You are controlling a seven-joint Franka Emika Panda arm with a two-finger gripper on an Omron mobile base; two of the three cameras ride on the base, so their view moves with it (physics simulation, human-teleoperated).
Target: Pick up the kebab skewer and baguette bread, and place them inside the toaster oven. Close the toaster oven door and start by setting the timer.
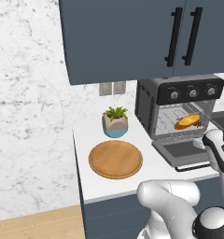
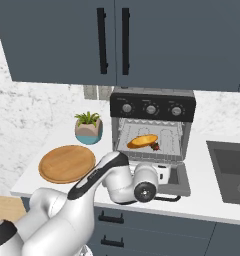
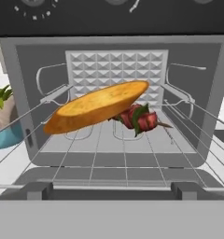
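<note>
Baguette bread [image 3: 97,106] lengthwise across rack, slightly tilted

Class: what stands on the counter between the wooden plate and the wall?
A small potted plant stands there, behind the wooden plate, seen in both base views.

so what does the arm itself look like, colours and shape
The arm is built from glossy white, rounded shell segments with fat tubular links. Dark grey-black bands and round black caps mark the joints, one cap with a pale centre. A black strip runs along one link. No cables are visible.
</note>
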